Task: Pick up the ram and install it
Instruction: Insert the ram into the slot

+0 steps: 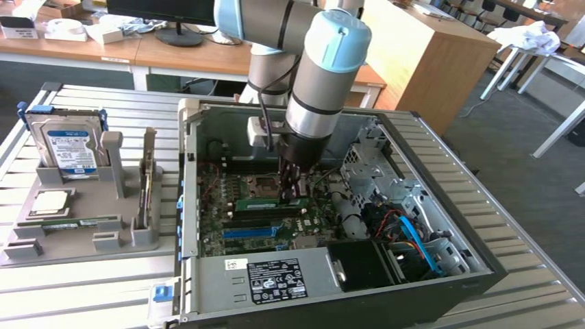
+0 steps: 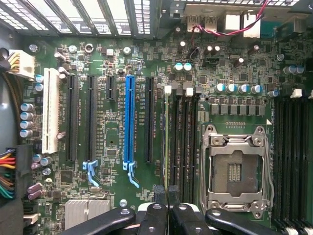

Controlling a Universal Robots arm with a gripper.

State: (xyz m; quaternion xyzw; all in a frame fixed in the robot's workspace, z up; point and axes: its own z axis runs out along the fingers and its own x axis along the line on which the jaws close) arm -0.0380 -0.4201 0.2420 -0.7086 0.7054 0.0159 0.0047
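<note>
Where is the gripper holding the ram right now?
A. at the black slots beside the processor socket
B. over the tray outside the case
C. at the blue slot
A: the gripper is shut on the ram, lined up with the black slots next to the processor socket.

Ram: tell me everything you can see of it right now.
The ram is a long, thin green board stick, standing on its long edge inside the open case, at the black memory slots beside the empty processor socket. The tool is shut on its upper edge near one end. In the wrist view it shows edge-on as a thin line. Whether it is seated in a slot cannot be told.
</note>
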